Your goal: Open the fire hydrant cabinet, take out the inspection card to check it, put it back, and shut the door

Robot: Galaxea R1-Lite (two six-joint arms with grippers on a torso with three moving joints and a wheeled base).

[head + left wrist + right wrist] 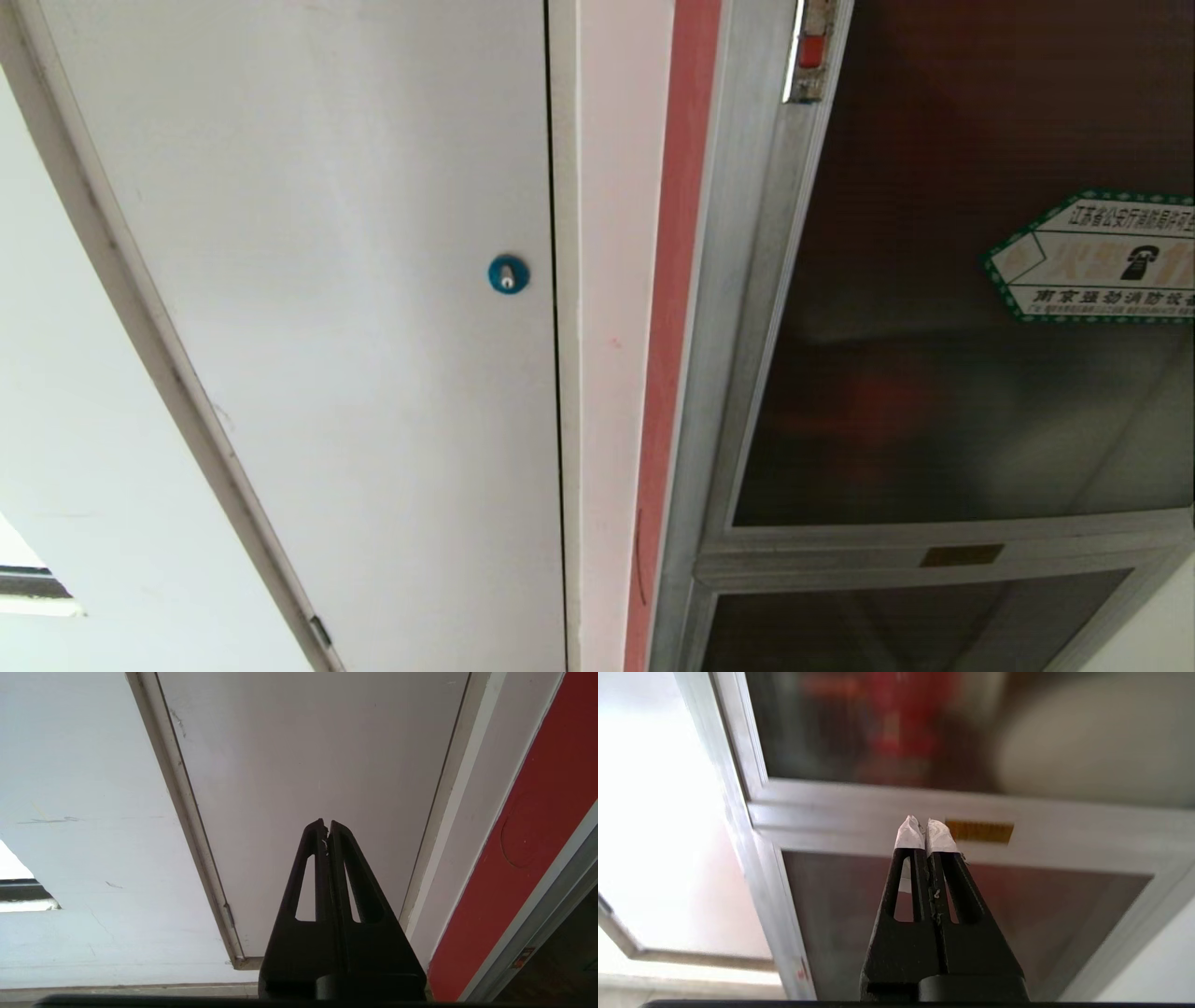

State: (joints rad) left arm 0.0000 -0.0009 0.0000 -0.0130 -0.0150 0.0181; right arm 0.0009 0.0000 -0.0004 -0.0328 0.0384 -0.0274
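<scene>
Silver aluminium frames the fire hydrant cabinet (747, 280), whose dark glass door (934, 280) is closed, right of a plain white door (327, 280). The right gripper (926, 828), white-taped tips pressed together and empty, points at the rail below that door. Only the left wrist view shows the left gripper (326, 827), likewise closed, facing the white door.

My head camera faces the wall close up, white door (327, 327) left, fire hydrant cabinet (747, 327) right. Left wrist camera shares the white door; right wrist camera shares the cabinet's crossbar.
</scene>
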